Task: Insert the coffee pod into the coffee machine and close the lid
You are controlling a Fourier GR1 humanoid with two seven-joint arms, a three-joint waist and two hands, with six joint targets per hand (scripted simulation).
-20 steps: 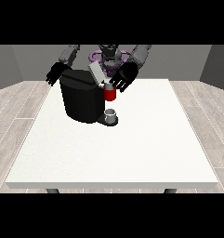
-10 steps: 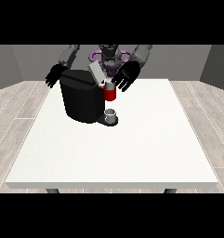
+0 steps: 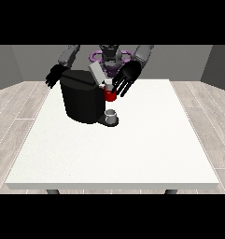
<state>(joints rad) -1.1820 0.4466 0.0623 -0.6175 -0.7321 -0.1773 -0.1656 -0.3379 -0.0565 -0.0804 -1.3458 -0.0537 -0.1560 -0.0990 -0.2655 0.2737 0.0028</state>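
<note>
Bare indoor room: wood-plank floor (image 3: 20, 105), grey walls (image 3: 179, 60), one large white table (image 3: 132, 149).

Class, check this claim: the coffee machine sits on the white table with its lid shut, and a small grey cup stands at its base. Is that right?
Not quite. In the front view the coffee machine stands on the white table with its lid raised, not shut. The small grey cup does stand at its base.

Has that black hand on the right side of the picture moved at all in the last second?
Yes, slightly. Judged against the coffee machine, the hand at the view's right has moved down and towards the red pod holder.
</note>
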